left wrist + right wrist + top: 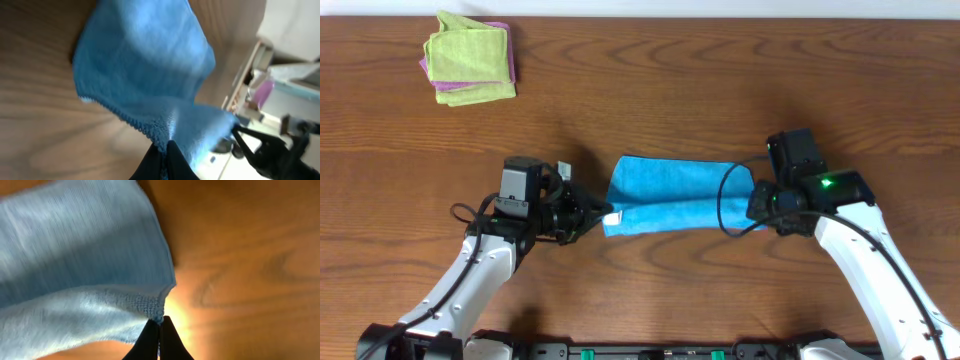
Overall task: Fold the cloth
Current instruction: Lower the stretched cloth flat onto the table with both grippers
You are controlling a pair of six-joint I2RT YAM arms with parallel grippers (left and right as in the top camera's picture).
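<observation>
Wood table (650, 110), sky-blue cloth (670, 195) half-folded lengthwise

— Where is the cloth (680, 195) lying?

— It is stretching left to right across the middle of the tabletop (650, 100), a sky-blue band of soft fabric.

— Is it lying flat?

— Not fully. A long crease is running along its length, and the near strip is looking paler. The left end effector (600, 214) and right end effector (760, 210) are pinching its near corners.
</observation>
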